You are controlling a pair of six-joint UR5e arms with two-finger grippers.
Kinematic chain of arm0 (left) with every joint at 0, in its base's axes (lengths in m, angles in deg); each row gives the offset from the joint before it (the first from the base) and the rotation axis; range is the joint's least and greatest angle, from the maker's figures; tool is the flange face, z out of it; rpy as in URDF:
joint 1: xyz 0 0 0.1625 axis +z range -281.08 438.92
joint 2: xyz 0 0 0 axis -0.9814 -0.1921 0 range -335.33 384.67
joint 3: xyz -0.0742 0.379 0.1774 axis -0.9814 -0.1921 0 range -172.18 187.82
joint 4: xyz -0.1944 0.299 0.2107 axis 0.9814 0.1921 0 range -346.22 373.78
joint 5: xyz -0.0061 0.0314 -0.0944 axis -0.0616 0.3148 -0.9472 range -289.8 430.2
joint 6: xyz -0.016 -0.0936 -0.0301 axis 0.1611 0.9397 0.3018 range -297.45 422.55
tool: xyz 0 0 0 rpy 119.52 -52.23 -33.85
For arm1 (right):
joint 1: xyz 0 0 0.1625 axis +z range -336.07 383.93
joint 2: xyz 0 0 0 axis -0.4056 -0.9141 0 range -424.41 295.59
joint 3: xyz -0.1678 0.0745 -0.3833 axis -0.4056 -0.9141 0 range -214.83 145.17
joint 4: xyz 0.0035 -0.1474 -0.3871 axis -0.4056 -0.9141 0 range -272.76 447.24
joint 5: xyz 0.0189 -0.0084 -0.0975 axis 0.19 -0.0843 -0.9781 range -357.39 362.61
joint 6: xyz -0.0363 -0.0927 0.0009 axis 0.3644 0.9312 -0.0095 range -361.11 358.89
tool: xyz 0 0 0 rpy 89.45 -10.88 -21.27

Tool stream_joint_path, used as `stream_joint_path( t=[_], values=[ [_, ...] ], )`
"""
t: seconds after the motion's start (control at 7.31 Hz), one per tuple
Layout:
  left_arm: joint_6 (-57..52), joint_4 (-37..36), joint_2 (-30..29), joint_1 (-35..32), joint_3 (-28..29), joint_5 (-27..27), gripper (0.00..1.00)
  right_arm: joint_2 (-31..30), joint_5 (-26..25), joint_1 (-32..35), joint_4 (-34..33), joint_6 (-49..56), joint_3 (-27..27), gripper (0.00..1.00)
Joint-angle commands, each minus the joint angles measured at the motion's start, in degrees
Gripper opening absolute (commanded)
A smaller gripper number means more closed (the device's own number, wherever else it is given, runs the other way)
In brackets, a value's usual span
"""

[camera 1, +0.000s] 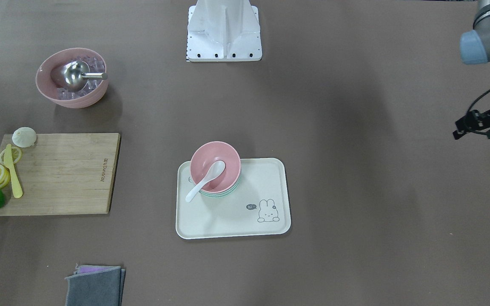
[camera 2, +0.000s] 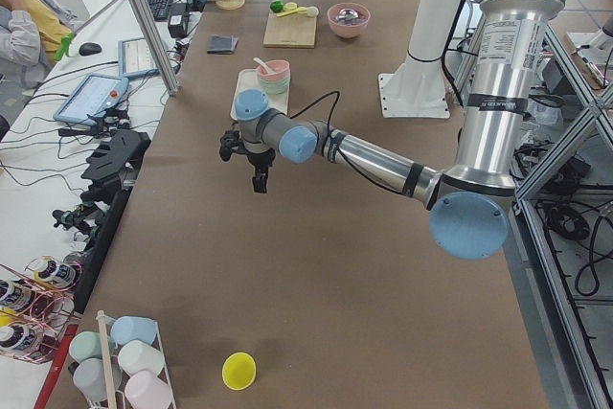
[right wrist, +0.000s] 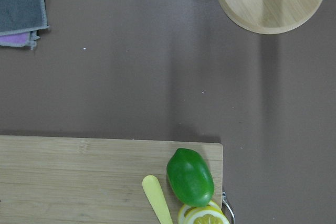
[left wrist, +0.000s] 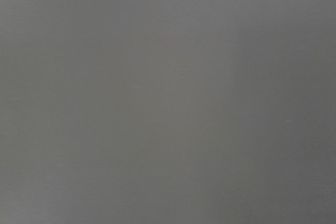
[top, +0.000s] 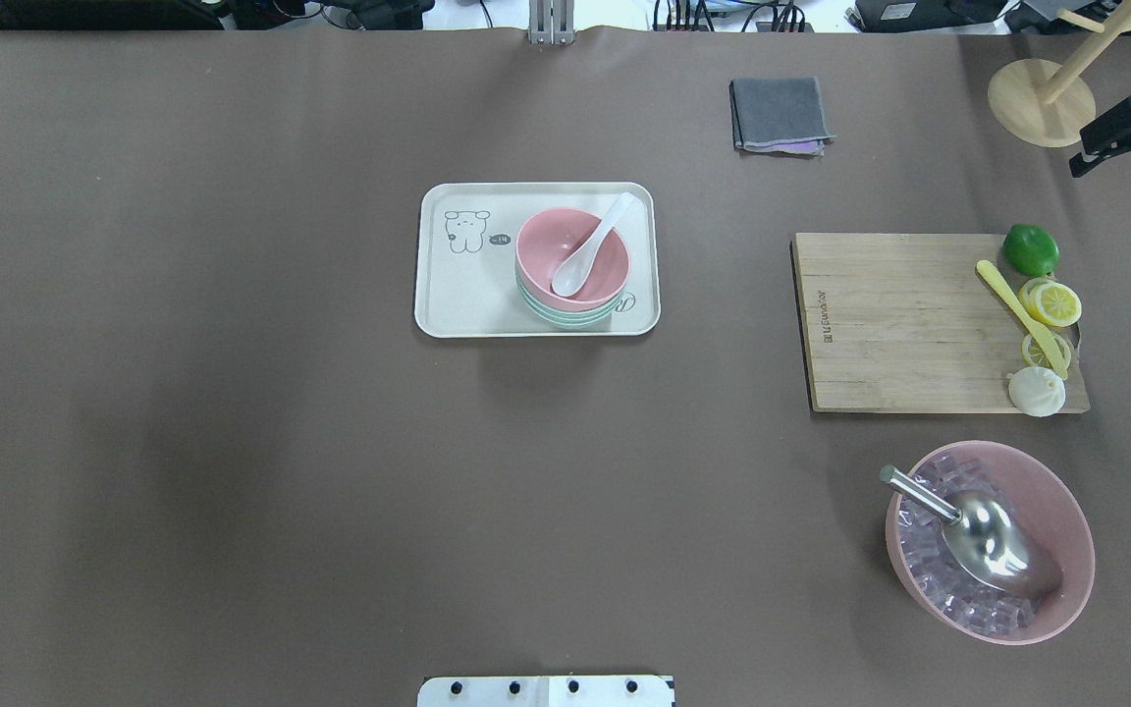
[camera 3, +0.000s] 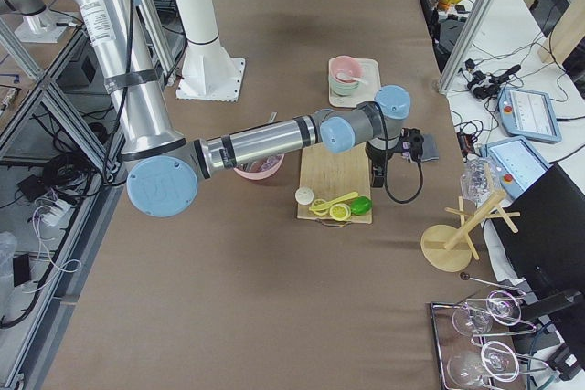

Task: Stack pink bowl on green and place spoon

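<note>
Two bowls nest on the tray (top: pixel 457 295), pink bowl (top: pixel 541 250) inside green bowl (top: pixel 565 316), with the spoon (top: pixel 590 250) leaning in it, so the task looks done. Farther out, left end effector (camera 1: pixel 479 121) and right end effector (top: pixel 1125 128) hang clear of the tray; both are open.

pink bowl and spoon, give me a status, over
Left pincer and right pincer both well clear of tray, both open. Pink bowl nested in green bowl on tray, spoon resting in it. Nothing blocking.
</note>
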Motion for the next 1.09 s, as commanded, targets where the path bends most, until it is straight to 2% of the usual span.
stream_joint_path(
  t=[0.0,0.41,0.96],
  values=[
    [0.0,0.1,0.1,-5.1,4.6,-0.3,0.98,-1.1,0.0,0.9,-1.0,1.7,0.7,1.00],
    [-0.2,0.2,-0.1,-5.1,6.0,-0.5,0.98,-1.3,-0.1,1.0,-1.0,1.6,1.5,1.00],
    [0.1,4.5,-0.1,-5.1,3.7,-0.7,0.98,-4.7,-0.4,1.2,-0.5,2.5,2.1,1.00]
  ],
)
